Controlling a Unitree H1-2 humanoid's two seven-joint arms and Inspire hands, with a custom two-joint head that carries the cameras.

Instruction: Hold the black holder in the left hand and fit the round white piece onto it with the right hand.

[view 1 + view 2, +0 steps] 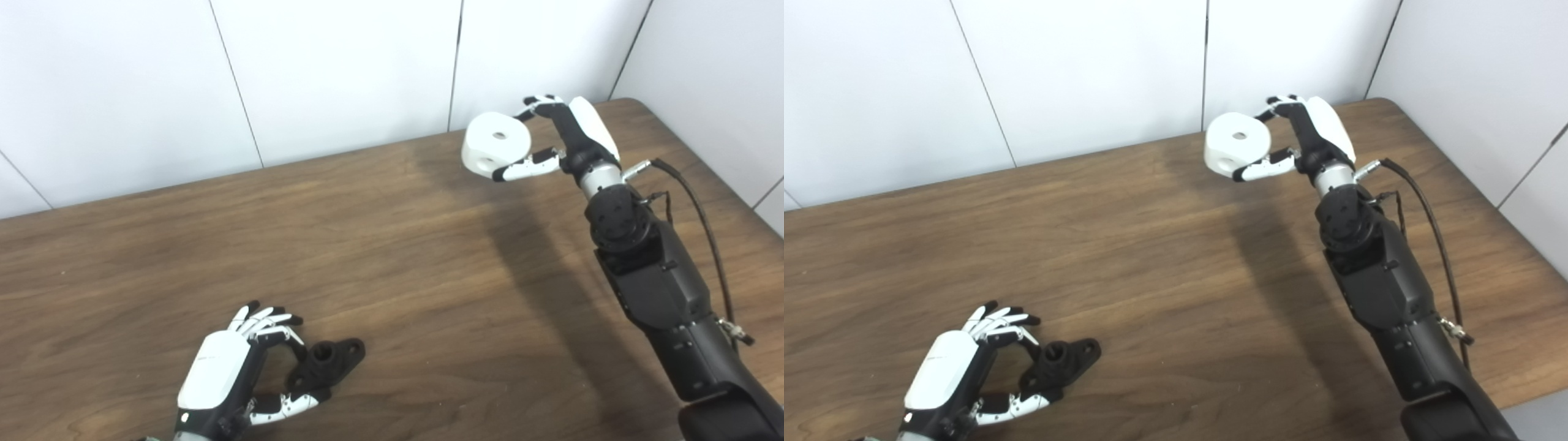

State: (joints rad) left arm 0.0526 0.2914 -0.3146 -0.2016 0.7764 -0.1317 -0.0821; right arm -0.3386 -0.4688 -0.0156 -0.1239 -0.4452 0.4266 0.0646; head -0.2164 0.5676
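The black holder [326, 364] lies on the wooden table [392, 257] near its front edge, over on the left side. It is a flat, flanged bracket with a raised round socket in the middle and a small hole in the far lobe. The left hand [245, 367] is curled around it: the fingers [269, 321] arch over its near end from above while the thumb [288, 404] reaches in from below, its tip at the holder's lower edge. The fingers are only partly closed, and I cannot tell whether they actually press the holder or merely cage it; the holder itself looks to be resting flat on the wood.

Well apart from that, toward the far right of the table, the round white piece [496, 146] is up in the air, clear of the tabletop. It is a thick white puck with a small hole in its top face and another hole in its side wall. The right hand [560, 138] grips it firmly, fingertips [536, 104] hooked over the far upper rim and the thumb [527, 168] pressed along the lower near edge. The right forearm [655, 275] stretches up from the bottom right corner, a black cable [698, 214] looping beside the wrist.

A long dark shadow of that arm falls across the wood. Plain white wall panels [337, 73] stand behind the table.
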